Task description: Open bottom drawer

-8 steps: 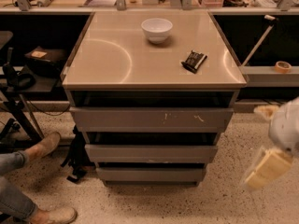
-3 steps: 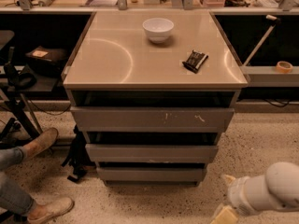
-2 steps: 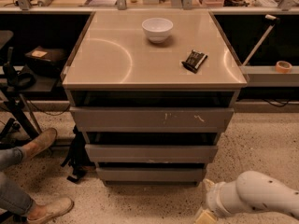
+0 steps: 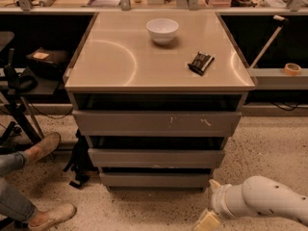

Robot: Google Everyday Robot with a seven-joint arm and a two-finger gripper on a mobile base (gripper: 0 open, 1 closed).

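The bottom drawer (image 4: 155, 179) is the lowest and slimmest of three grey fronts in the cabinet, and it sits closed. My gripper (image 4: 209, 219) is low at the bottom right, just in front of and below the drawer's right corner, not touching it. Its pale fingers (image 4: 208, 220) point down-left and run off the lower edge. The white arm (image 4: 262, 203) comes in from the right.
The cabinet top (image 4: 115, 61) holds a white bowl (image 4: 162, 30) and a dark packet (image 4: 200, 62). A person's legs and shoes (image 4: 45, 146) and a black bag (image 4: 77, 162) are on the floor to the left. A tape roll (image 4: 291, 69) lies on a shelf to the right.
The arm has come down from the right side of the cabinet and swung left along the floor toward the bottom drawer's right corner. The drawers have not moved.
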